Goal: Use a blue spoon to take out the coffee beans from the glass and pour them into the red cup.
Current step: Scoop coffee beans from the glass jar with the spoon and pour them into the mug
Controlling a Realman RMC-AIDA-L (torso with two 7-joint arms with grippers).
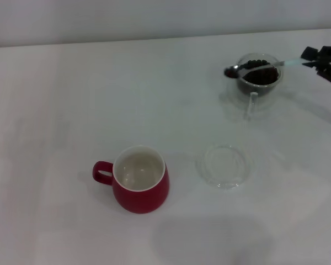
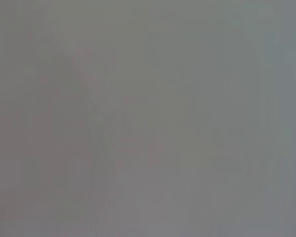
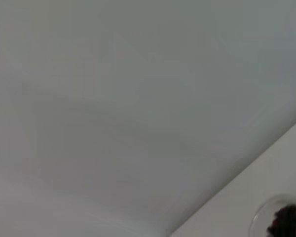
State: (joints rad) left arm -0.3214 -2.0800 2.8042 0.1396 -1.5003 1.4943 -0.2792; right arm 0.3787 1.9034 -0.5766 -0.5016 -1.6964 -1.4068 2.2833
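Blue spoon (image 1: 257, 67) in right gripper (image 1: 310, 59) spans one glass (image 1: 259, 77).

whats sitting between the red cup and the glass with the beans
In the head view, a flat clear glass dish lies on the white table, to the right of the red cup and nearer than the glass.

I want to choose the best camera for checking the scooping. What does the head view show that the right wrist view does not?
Only the head view shows the red cup, the blue spoon held over the glass by the right end effector, and a clear dish. The right wrist view adds nothing of its own. Both share the glass of coffee beans and the white table.
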